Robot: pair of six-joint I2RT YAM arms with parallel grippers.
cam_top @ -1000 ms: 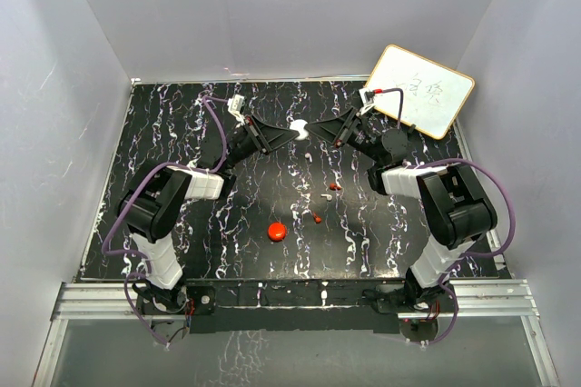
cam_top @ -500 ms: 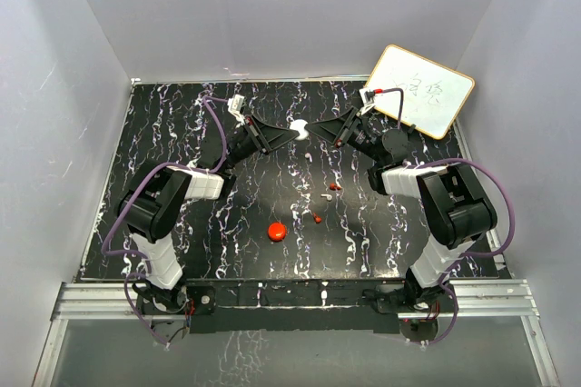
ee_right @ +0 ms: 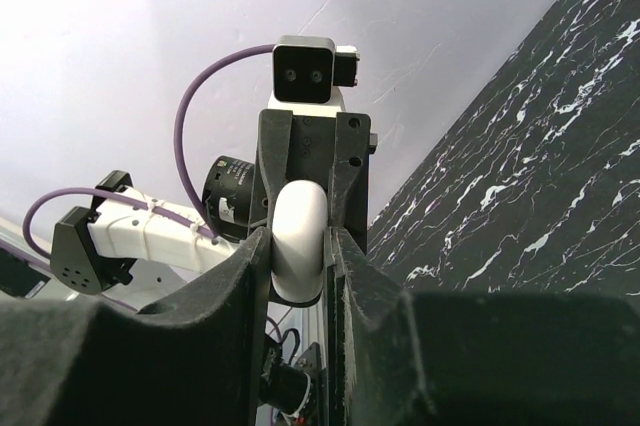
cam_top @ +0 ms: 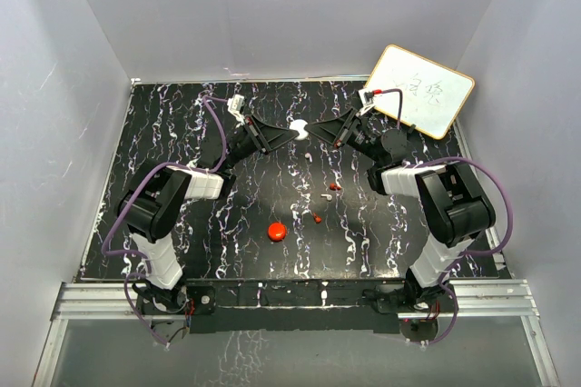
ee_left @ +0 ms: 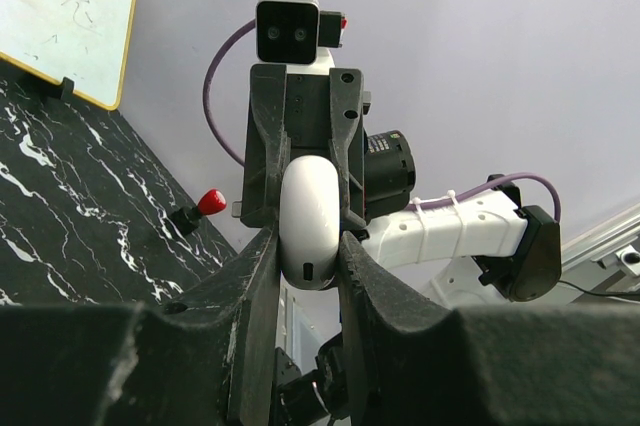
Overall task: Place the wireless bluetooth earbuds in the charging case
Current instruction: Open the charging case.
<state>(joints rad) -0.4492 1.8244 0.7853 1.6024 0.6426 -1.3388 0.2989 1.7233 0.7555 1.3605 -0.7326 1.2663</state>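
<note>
While both arms meet above the far half of the counter (cam_top: 182, 133), the charging case (cam_top: 298, 125) hangs in mid-air between them. The left end effector (ee_left: 306, 246) is clamped narrow on one end of the white shell. The right end effector (ee_right: 297, 251) is pinched just as tight on the other end. It's a two-sided grip, and neither holds anything else.

My read is that the job now is getting the lid open. Doing that well means one side anchors the base while the other works the lid, with no twisting, because that smooth rounded shell looks ready to squirt free. Neither wrist view shows a gap, and I cannot tell what is inside.

Down at 6 o'clock from the case, the earbuds lie loose on the counter. One red earbud (cam_top: 334, 186) sits just beside the whitish earbud (cam_top: 325, 195), and a second red earbud (cam_top: 317, 218) lies nearer the bases. A red puck (cam_top: 277, 230) sits at 8 o'clock from them.
</note>
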